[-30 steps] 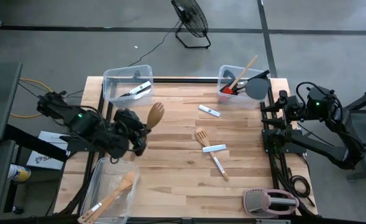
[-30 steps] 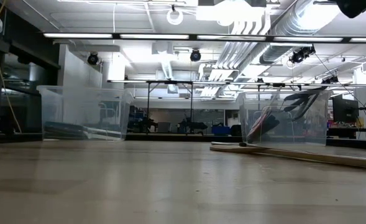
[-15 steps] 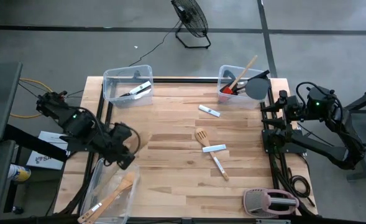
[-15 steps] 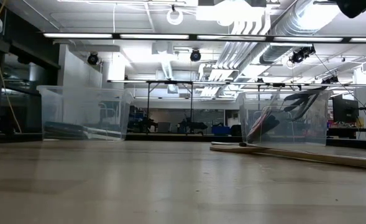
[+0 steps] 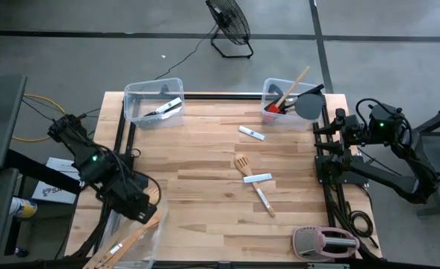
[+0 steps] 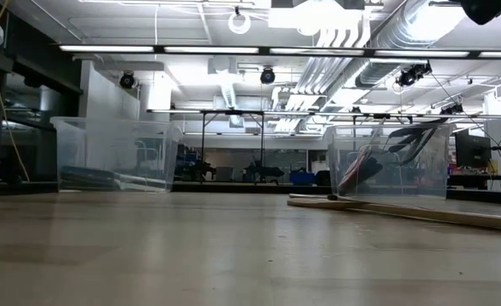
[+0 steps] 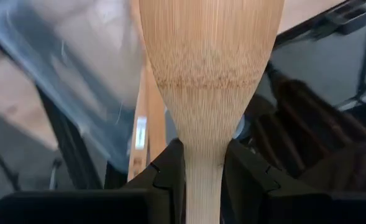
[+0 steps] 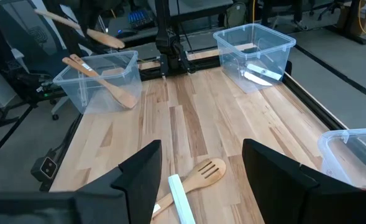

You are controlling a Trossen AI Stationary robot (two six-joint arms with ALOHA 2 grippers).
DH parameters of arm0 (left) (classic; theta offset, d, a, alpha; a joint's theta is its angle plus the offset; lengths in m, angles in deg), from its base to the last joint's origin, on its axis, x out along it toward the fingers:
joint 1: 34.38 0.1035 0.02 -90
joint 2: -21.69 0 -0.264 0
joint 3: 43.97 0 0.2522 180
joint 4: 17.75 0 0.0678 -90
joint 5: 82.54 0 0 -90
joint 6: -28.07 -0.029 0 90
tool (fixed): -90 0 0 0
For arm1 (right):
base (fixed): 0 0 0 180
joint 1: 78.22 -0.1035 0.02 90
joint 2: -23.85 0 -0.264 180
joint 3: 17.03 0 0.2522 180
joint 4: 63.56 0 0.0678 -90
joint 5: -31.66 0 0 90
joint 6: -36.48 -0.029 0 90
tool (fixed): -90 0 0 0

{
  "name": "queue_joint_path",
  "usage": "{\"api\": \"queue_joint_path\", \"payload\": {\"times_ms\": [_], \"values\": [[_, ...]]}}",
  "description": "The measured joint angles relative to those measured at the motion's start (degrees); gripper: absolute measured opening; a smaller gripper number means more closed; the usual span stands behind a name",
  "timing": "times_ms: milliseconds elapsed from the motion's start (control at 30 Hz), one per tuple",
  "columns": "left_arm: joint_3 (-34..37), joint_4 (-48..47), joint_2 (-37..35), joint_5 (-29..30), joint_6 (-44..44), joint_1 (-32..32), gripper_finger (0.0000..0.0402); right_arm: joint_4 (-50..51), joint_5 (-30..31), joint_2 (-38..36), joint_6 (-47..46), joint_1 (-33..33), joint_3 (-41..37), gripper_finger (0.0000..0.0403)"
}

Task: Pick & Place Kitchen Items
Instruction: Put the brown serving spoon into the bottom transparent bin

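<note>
The left pincer [image 7: 202, 177] is clamped on the neck of a wooden spoon [image 7: 210, 74], its two dark fingers [image 7: 164, 180] pressing the handle from either side. Over the last second it has carried that spoon from the open counter [image 5: 205, 187] near the far-left bin [image 5: 154, 101] to a spot over the near-left bin [image 5: 130, 232], so the drop-off looks close, with only the release left for this item. That near-left bin already holds a forked wooden turner [image 5: 134, 237]. Out on the counter's middle lie another forked turner [image 5: 242, 164] and two small white pieces [image 5: 252, 133], which still seem to need sorting. The right pincer [image 8: 198, 168] waits at the counter's right edge with its fingers set well apart and nothing between them. The left wrist view proves the grip and shows the clear bin wall just beyond the spoon's bowl; the high view hides most of the spoon under the arm. The right wrist view shows the spoon held up above the bin from across the counter. The low view shows neither arm, only two far bins and a wooden utensil on the counter.
</note>
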Motion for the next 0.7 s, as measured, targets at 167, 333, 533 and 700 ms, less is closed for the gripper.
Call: {"api": "queue_joint_path", "payload": {"times_ms": [167, 333, 533, 700], "values": [[0.0, -1.2, 2.4, -5.4, 3.3, -0.3, 0.0084, 0.0, 0.0, 0.0, 0.0, 0.0, 0.0, 0.0215], [0.0, -3.6, 4.4, -7.4, 4.6, -0.2, 0.0084, 0.0, 0.0, 0.0, 0.0, 0.0, 0.0, 0.0215], [0.0, -4.8, 7.3, -11.6, 5.5, -0.2, 0.0084, 0.0, 0.0, 0.0, 0.0, 0.0, 0.0, 0.0215], [0.3, -4.4, 9.7, -13.7, 3.1, -0.2, 0.0084, 0.0, 0.0, 0.0, 0.0, 0.0, 0.0, 0.0215]]}}
